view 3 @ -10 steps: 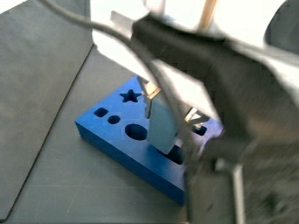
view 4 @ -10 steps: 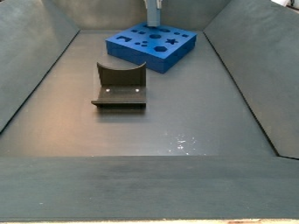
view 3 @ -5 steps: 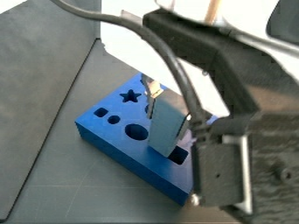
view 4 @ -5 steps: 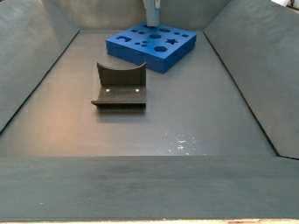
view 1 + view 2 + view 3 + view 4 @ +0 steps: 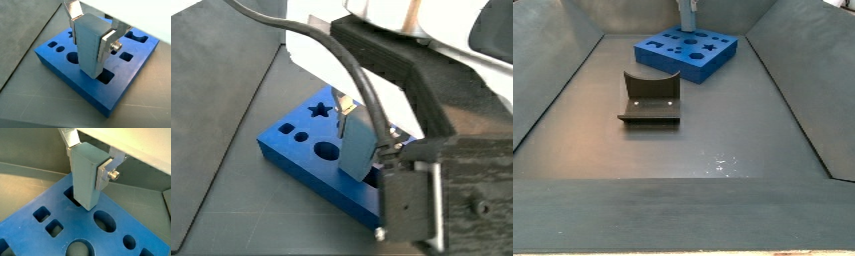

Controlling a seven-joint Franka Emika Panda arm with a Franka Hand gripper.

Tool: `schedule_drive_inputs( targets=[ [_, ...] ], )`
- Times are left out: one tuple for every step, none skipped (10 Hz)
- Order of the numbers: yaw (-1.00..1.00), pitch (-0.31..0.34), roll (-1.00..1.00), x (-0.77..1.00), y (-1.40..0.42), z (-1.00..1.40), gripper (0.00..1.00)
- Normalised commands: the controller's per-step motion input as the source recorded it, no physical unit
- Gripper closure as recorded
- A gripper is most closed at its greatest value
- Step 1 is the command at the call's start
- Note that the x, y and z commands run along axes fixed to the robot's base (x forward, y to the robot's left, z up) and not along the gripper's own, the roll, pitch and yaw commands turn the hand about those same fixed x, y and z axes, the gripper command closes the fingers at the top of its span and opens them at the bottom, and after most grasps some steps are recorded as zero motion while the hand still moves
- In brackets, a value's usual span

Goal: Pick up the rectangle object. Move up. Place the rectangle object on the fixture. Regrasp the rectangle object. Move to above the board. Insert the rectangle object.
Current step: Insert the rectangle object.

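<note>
In a side view the fixture [image 5: 649, 98] stands alone at centre frame, well apart from the board [image 5: 687, 52] at upper centre. The gripper [image 5: 90, 37] clamps the rectangle object [image 5: 90, 47] upright, its lower end at a rectangular hole in the board. Compared with half a second ago, little has changed; the arm housing [image 5: 432, 190] blocks more of the lower right.

gripper [image 5: 91, 31] over the board [image 5: 63, 65], rectangle object [image 5: 89, 47] upright between its fingers, fixture [image 5: 649, 99] apart
</note>
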Motion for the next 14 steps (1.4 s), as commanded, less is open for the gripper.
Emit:
schedule_drive_inputs(
  targets=[
    [0.0, -0.117, -0.38, -0.01, -0.51, -0.23, 1.0],
    [0.0, 0.0, 0.0, 0.0, -0.09, 0.0, 1.0],
    [-0.15, -0.106, -0.41, 0.0, -0.63, -0.37, 1.0],
    [-0.11, -0.371, -0.53, -0.13, -0.83, -0.29, 1.0],
    [-0.04, -0.403, -0.53, -0.11, -0.89, -0.33, 1.0],
    [0.0, -0.343, -0.45, -0.04, -0.93, -0.34, 1.0],
    [0.0, -0.317, -0.41, -0.02, -0.96, -0.37, 1.0],
    [0.0, -0.306, -0.42, 0.0, -0.97, -0.33, 1.0],
    [0.0, -0.283, -0.44, 0.0, -0.96, -0.29, 1.0],
    [0.0, -0.229, -0.33, 0.04, -0.38, -0.2, 1.0],
    [0.0, 0.071, 0.19, 0.0, -0.1, 0.03, 1.0],
    [-0.02, -0.069, -0.06, 0.0, 0.0, -0.26, 1.0],
    [-0.01, -0.12, -0.06, 0.21, -0.02, -1.0, 1.0],
    [-0.02, -0.049, 0.0, 0.14, -0.1, -1.0, 1.0]
  ],
)
